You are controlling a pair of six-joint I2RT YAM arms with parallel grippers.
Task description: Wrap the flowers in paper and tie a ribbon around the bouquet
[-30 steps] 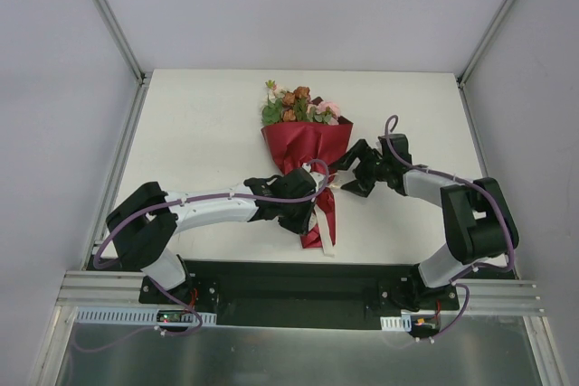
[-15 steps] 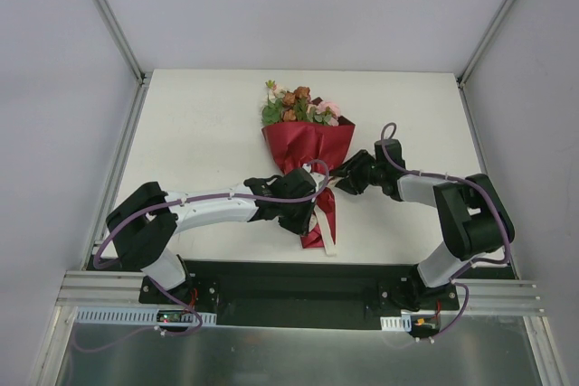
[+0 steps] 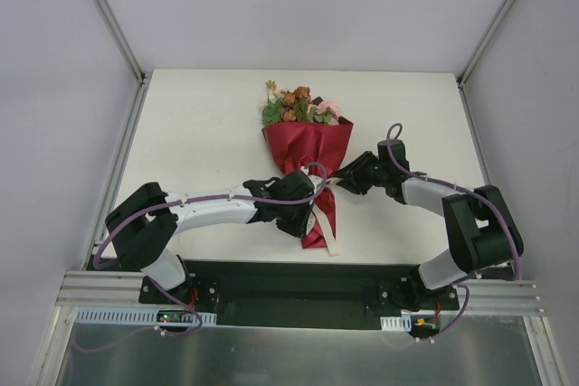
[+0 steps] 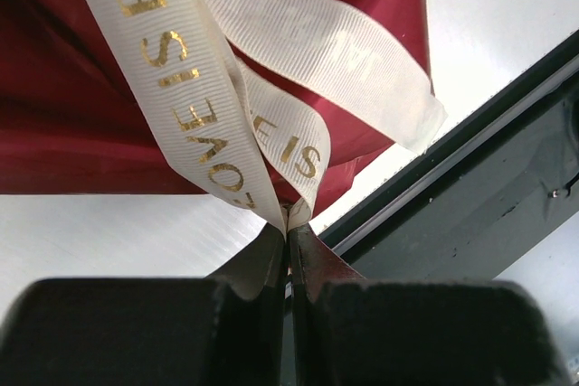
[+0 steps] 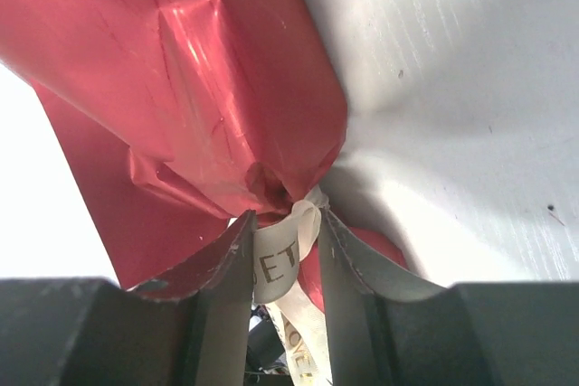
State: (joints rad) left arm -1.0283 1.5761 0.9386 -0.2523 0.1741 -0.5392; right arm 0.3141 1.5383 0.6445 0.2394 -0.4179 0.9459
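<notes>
1. Top external: the bouquet lies mid-table. The flowers point away from the arm bases and the paper narrows toward them. A cream tail of ribbon trails off the narrow end toward the near edge. The left gripper sits at the neck of the cone from the left. The right gripper meets it from the right.

2. Left wrist: the left gripper has its fingers pressed tight together on the ribbon. It pinches two gold-lettered strands where they come together. Those strands fan out across the paper, and a third end hangs loose toward the dark table edge.

3. Right wrist: the right gripper has its jaws only narrowly apart, with a small loop of ribbon in the gap. The jaws are still closing around it and have not yet clamped the ribbon. The loop is just below the gathered neck of the paper.

4. Handling, as a judgement: the ribbon is soft, floppy and light. It likely needs a firm pinch close to the knot, where it bunches, not out on a loose tail. The paper is thin and looks easily creased or torn, and the bouquet is light enough to slide. The two sides should therefore pull evenly against each other.
</notes>
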